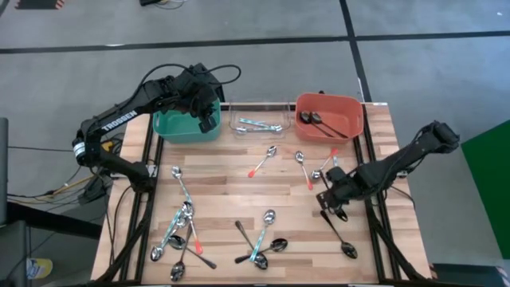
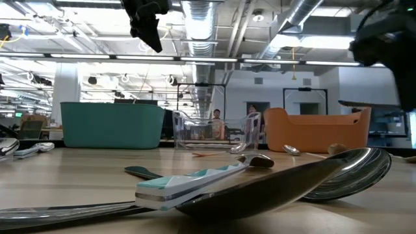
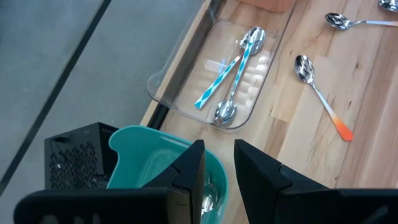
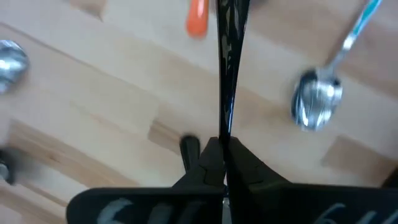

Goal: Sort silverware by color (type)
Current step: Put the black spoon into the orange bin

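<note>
Right wrist view shows the right gripper (image 4: 222, 146) pinched shut on the thin handle of a black-handled spoon (image 4: 227, 68), whose long axis runs straight out ahead of the fingers, over the wooden table (image 4: 106, 106). A teal-handled spoon (image 4: 326, 81) lies off to one side and the tip of an orange handle (image 4: 197, 18) sits beyond. In the high view that gripper (image 1: 333, 194) sits low over the table's right-hand half, with the orange bin (image 1: 355, 119) further back on the same side and already holding dark-handled spoons (image 1: 316, 121). So the coming move, as I judge it, is a lift and a carry back to that bin, and the right arm is clearly the nearer one for it.

The left gripper (image 1: 209, 121) hovers at the back by the teal bin (image 1: 169, 127); the left wrist view shows its fingers (image 3: 193, 168) narrowly parted and holding nothing, over that bin's rim, with the clear bin (image 3: 165, 84) and its two teal-handled spoons just past it. Loose spoons remain scattered over the table's front half. The low view adds only the bins' upright walls and a near spoon lying flat; both grippers show there too.
</note>
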Robot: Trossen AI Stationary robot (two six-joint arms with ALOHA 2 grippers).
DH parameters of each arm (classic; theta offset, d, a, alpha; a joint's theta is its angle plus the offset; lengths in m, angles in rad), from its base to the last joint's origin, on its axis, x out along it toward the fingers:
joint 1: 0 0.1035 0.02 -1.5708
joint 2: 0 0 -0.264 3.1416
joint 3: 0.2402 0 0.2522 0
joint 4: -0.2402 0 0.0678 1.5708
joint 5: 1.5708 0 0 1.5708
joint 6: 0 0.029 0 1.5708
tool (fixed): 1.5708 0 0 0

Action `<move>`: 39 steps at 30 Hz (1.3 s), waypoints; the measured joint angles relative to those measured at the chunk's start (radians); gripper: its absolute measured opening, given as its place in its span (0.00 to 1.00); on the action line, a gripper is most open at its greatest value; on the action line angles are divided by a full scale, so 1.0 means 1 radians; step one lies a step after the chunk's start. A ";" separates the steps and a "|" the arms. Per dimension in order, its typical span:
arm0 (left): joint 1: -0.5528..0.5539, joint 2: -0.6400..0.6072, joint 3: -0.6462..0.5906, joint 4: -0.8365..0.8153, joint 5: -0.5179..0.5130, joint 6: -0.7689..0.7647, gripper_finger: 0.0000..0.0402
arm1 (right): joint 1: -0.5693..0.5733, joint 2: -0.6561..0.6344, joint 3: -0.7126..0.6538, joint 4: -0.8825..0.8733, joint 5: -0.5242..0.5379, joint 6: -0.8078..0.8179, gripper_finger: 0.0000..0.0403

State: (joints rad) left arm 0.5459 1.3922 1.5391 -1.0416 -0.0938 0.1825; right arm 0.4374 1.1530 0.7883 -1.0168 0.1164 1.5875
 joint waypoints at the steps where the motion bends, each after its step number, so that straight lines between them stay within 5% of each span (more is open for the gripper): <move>1: 0.000 0.000 0.000 0.000 0.000 0.000 0.19 | -0.019 -0.010 0.000 0.000 0.008 -0.022 0.03; 13: 0.000 0.000 0.000 0.000 0.000 0.000 0.19 | -0.330 -0.064 0.081 0.001 0.100 -0.407 0.03; 24: 0.000 0.000 0.000 0.000 0.000 0.008 0.19 | -0.746 -0.060 0.186 0.017 0.152 -0.850 0.03; 39: 0.000 0.000 0.000 0.025 -0.001 0.032 0.19 | -1.197 0.052 0.204 0.345 0.169 -1.433 0.03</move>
State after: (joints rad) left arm 0.5460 1.3922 1.5391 -1.0169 -0.0944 0.2147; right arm -0.7596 1.2047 0.9924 -0.6714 0.2857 0.1550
